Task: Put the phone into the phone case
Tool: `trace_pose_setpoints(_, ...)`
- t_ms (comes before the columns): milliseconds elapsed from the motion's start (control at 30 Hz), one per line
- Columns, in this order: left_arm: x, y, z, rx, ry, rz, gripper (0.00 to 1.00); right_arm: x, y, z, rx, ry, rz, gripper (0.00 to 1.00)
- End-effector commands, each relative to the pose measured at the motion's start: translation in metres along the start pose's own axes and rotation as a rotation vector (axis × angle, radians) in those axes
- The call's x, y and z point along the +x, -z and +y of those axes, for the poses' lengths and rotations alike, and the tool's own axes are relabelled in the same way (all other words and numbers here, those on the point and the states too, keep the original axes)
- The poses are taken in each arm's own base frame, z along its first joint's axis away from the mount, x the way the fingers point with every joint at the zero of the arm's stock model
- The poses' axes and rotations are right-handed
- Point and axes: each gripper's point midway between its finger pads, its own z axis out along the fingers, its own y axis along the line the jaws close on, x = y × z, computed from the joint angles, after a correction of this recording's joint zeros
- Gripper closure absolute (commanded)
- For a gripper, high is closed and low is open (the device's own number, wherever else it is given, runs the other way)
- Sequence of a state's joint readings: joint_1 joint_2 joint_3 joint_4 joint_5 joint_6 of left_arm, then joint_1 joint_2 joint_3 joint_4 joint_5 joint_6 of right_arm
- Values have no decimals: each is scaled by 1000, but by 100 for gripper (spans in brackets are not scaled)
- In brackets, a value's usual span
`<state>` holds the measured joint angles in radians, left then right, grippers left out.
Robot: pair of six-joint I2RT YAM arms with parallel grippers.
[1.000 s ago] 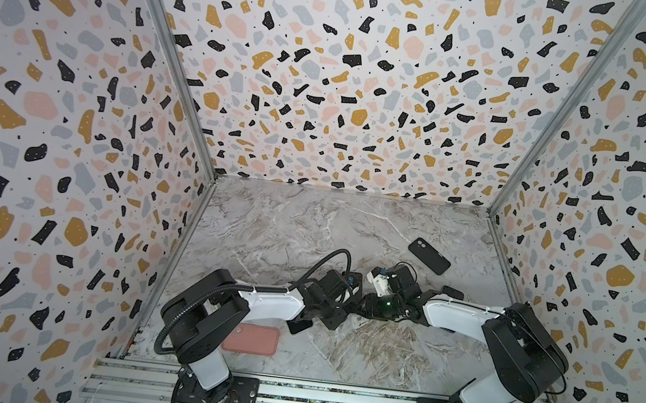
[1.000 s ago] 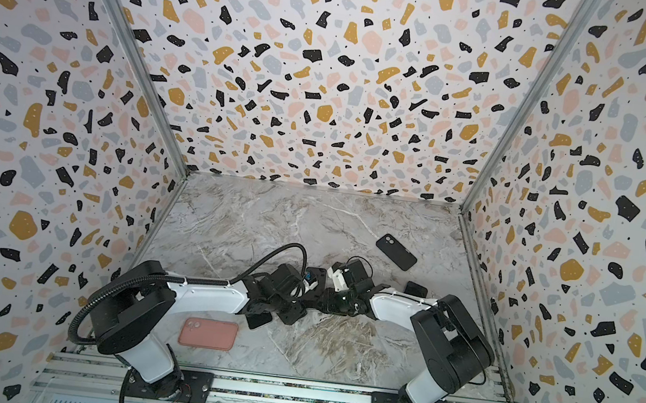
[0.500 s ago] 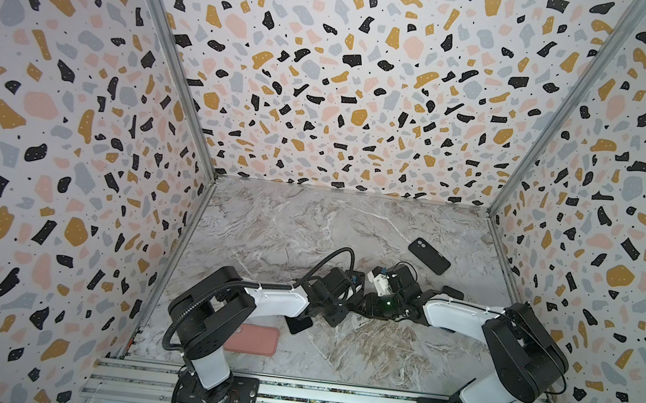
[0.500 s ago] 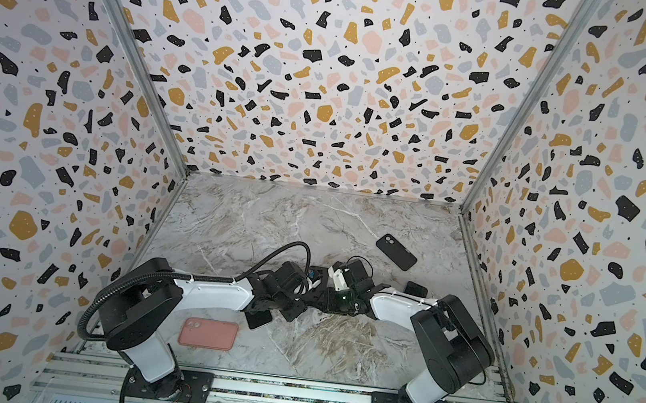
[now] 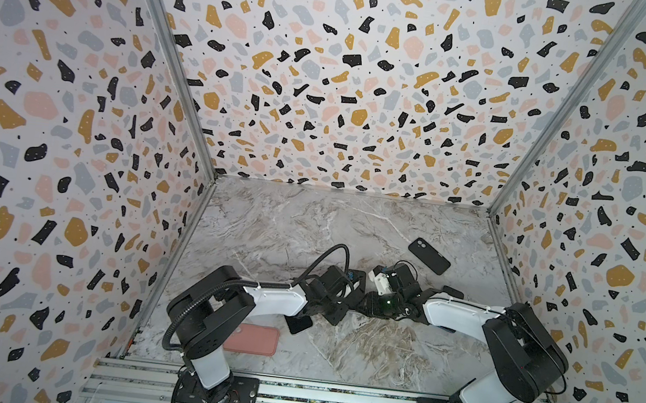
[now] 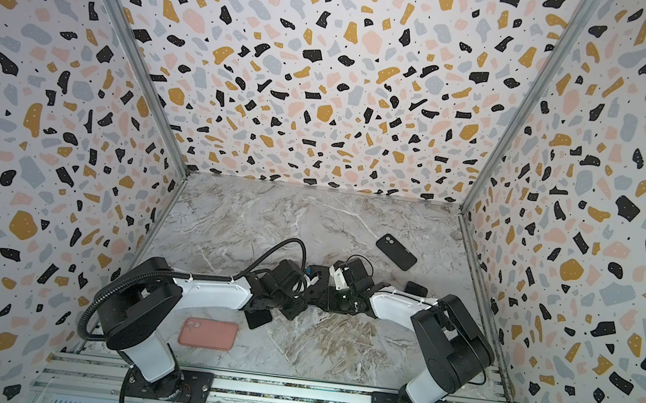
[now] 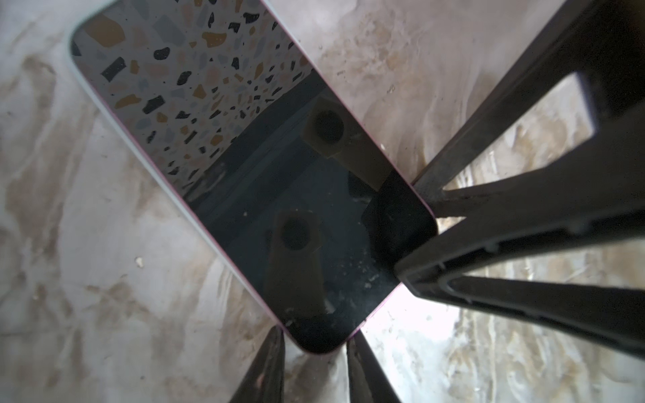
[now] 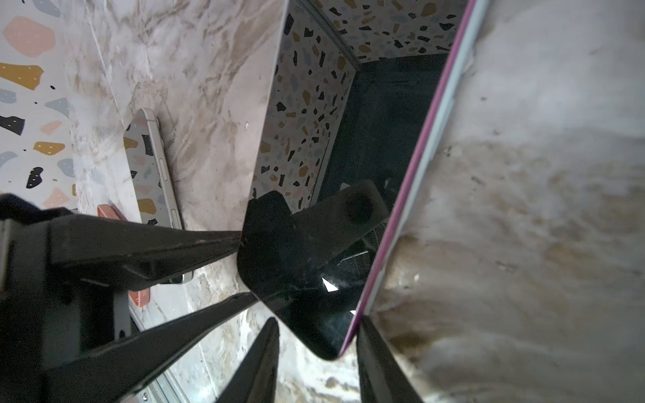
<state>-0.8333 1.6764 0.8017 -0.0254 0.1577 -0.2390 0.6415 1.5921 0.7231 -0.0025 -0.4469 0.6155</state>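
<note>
**Top views:** the left arm has swung in slightly over the last second, and its elbow now covers one end of the pink case (image 5: 258, 340). Left tool (image 5: 348, 304) and right tool (image 5: 369, 306) sit nose to nose mid-counter (image 5: 377, 355). The phone is buried under them here. The pink case lies untouched and well apart, but the wrist views show the phone partly in a pale one, so I'd say insertion has started.

**Left wrist:** phone (image 7: 244, 157) is screen up with a pink rim. The left tool's fingers have closed in on one corner of the near end, and the tips look to touch both edges. The right tool clamps the neighbouring corner. Both now grip the same short end, which reads as working that end into the pale case.

**Right wrist:** same double grip from the other side, with the right tool closed on the phone's end. This view also shows a second phone (image 8: 150, 167) lying flat beside the pink case. No view settles whether the held phone is off the counter.
</note>
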Motion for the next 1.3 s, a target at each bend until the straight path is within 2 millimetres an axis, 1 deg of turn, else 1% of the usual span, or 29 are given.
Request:
trace_pose_setpoints(0, -10, 6, -32, 192, 105, -58, 70, -10, 2, 15, -34, 42, -14, 62)
trace_pose_setpoints(133, -10, 11, -35, 226, 189, -60, 70, -10, 2, 15, -35, 43, -14, 62)
trace_pose_setpoints(267, -19, 20, -40, 255, 223, -98, 70, -12, 3, 16, -37, 46, -21, 62)
trace_pose_setpoints(367, -20, 23, -33, 217, 243, -112, 70, -12, 3, 16, -36, 45, -20, 62)
trace_pose_setpoints(500, -23, 25, -18, 171, 311, -127, 70, -12, 3, 17, -36, 46, -21, 62)
trace_pose_setpoints(567, -25, 27, -16, 168, 339, -137, 67, -13, 3, 17, -37, 47, -22, 62)
trace_pose_setpoints(667, -28, 28, -16, 176, 391, -149, 61, -13, 3, 17, -36, 47, -21, 62)
trace_pose_setpoints(800, -27, 28, -10, 151, 442, -154, 57, -13, 3, 17, -36, 48, -20, 62)
trace_pose_setpoints(1000, -24, 33, 4, 65, 483, -153, 56, -13, 2, 16, -34, 48, -21, 62)
trace_pose_setpoints(1133, -15, 27, 14, 18, 495, -121, 58, -14, 2, 18, -39, 50, -20, 62)
trace_pose_setpoints(1267, -7, 18, 18, 1, 503, -90, 60, -15, 2, 18, -39, 49, -22, 62)
